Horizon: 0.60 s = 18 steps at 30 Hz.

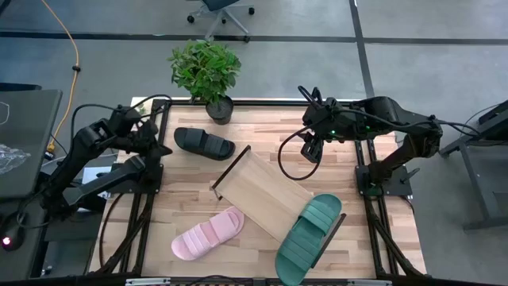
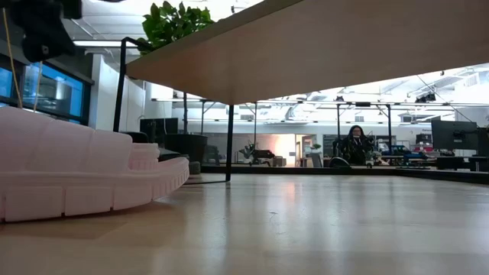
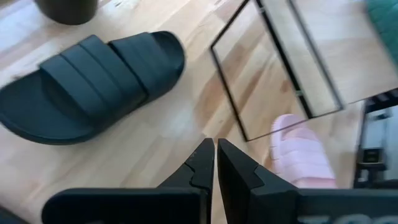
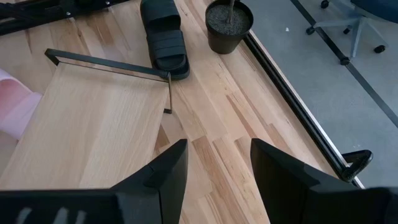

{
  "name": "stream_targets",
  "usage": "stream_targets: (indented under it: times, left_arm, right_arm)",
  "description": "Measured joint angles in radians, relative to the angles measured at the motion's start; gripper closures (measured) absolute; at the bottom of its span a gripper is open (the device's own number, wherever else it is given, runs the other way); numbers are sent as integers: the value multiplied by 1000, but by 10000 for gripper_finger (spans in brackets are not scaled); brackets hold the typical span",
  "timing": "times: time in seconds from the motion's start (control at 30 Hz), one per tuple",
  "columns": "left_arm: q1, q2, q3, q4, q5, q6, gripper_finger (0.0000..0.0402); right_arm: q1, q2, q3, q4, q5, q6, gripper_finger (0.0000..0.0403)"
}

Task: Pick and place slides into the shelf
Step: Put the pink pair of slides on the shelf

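Observation:
The shelf (image 1: 266, 191) is a light-wood plank with thin black end frames, set slantwise on the slatted table. The teal slide (image 1: 309, 237) lies across the shelf's near right end, its heel toward the table's near edge. On the table, the pink slide (image 1: 208, 233) lies left of the shelf and the black slide (image 1: 204, 143) lies near the far edge. My left gripper (image 3: 216, 155) is shut and hovers left of the black slide (image 3: 93, 81). My right gripper (image 4: 217, 162) is open above the table, right of the shelf's far end (image 4: 99, 124).
A potted plant (image 1: 208, 71) stands at the table's far edge, just behind the black slide. In the low view the pink slide (image 2: 76, 176) fills the left and the shelf plank (image 2: 306, 46) passes overhead. A person sits far off in the room behind.

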Motion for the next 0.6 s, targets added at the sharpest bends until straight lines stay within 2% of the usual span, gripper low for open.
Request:
stream_targets:
  times: [0.27, 0.6]
  left_arm:
    - [0, -96, 0, 12, 17, -33, 392]
    - [0, -70, 0, 250, 37, -32, 392]
  right_arm:
    - [0, 0, 0, 0, 14, 22, 236]
    - [0, 0, 0, 0, 29, 95, 236]
